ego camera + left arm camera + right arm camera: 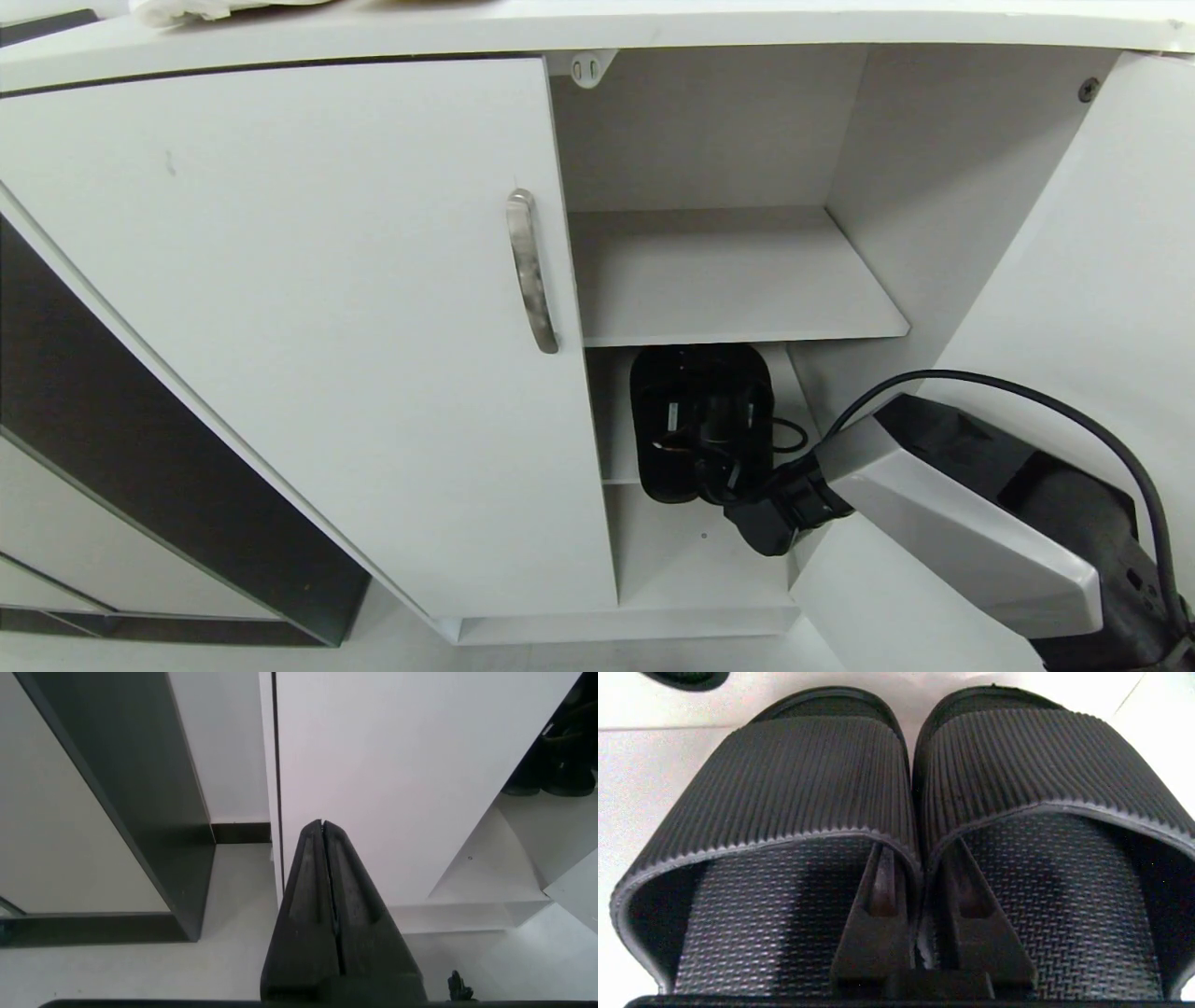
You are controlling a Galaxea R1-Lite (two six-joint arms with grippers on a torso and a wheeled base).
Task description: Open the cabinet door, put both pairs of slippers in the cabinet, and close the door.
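Right jaws — nearly closed — pinch the black slippers (813,784) by their adjoining straps.

I see a dark panel (159,467) slanting down to the pale floor (392,644), with a white panel (47,513) just beside it on its lower left, a dark baseboard (241,833) adjoining it at floor level, and crumpled white material (219,7) well above it.
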